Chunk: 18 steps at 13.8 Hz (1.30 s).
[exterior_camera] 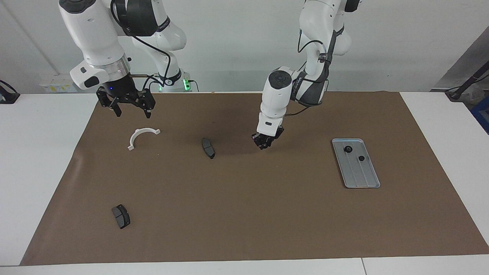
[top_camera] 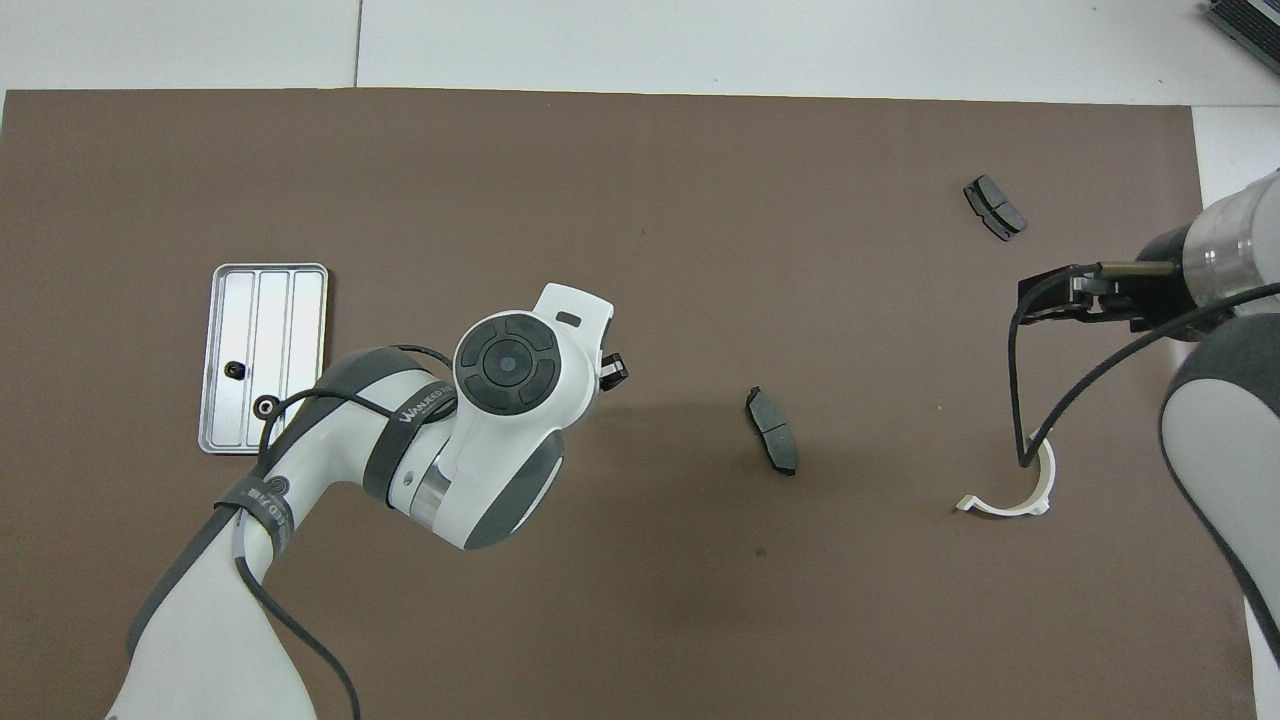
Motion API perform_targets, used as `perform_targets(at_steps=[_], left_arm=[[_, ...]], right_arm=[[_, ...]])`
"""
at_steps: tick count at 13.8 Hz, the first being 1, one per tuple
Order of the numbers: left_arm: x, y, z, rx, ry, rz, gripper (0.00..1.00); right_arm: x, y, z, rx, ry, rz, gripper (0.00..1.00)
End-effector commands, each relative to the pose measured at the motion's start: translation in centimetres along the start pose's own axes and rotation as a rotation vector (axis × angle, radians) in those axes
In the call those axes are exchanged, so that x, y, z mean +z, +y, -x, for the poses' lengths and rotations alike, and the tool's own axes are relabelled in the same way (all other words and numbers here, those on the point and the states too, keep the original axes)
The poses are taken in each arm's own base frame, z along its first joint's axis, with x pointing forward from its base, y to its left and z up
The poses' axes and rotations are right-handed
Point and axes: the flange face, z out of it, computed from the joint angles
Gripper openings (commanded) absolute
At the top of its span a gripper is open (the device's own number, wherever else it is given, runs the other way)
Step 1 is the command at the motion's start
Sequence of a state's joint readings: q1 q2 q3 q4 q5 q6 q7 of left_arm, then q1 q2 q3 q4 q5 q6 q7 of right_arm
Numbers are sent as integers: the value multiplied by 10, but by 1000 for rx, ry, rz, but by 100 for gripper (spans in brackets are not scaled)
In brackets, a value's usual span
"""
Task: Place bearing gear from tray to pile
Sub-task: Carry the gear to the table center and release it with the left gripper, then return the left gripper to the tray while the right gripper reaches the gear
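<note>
While your left gripper hangs over the mat between tray and pad, fingers clenched on something I cannot make out, two gears sit in the tray; your right gripper waits spread high between the bracket and the other pad.

Brown mat covers most of white worktop. Dark object at worktop edge, right arm's end. Grey wall w/ cables.
</note>
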State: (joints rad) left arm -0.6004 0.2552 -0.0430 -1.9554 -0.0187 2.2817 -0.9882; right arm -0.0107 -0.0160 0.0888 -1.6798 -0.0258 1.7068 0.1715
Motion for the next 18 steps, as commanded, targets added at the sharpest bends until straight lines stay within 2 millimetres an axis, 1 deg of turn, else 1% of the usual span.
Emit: perform_targets(at_steps=[1, 2, 3, 4, 5, 6, 8, 9, 11, 12, 13, 15, 16, 18], left_arm=[[6, 6, 5, 1, 22, 19, 48], [5, 9, 6, 7, 27, 30, 72], [5, 11, 6, 8, 29, 34, 92], [2, 12, 5, 8, 33, 40, 100], [-3, 15, 4, 10, 38, 47, 100], [-11, 17, -2, 6, 43, 55, 100], [-23, 13, -20, -15, 59, 72, 100], [-36, 6, -35, -37, 74, 87, 100], [-59, -15, -76, -102, 98, 102, 100], [-66, -20, -87, -116, 99, 96, 100], [-68, -24, -93, -105, 98, 86, 100], [-73, -44, -115, -91, 106, 77, 100], [-78, -50, -122, -80, 108, 75, 100], [-84, -60, -131, -45, 95, 52, 100]], right_arm=[[-2, 0, 6, -15, 18, -5, 100], [-2, 0, 5, -12, 22, -6, 100], [-2, -2, 5, -9, 24, -6, 100], [-2, -5, 5, -2, 24, -7, 100], [-1, -17, 6, -4, 30, -10, 100], [0, -25, 5, 5, 47, -15, 100], [4, -30, 8, 32, 47, -16, 100], [6, -30, 9, 34, 42, -14, 100], [9, -30, 11, 33, 36, -14, 100], [9, -31, 11, 32, 36, -13, 100], [9, -33, 13, 28, 36, -13, 100], [15, -34, 18, 24, 43, -13, 100], [21, -34, 21, 24, 46, -13, 100], [27, -34, 25, 22, 54, -14, 100]])
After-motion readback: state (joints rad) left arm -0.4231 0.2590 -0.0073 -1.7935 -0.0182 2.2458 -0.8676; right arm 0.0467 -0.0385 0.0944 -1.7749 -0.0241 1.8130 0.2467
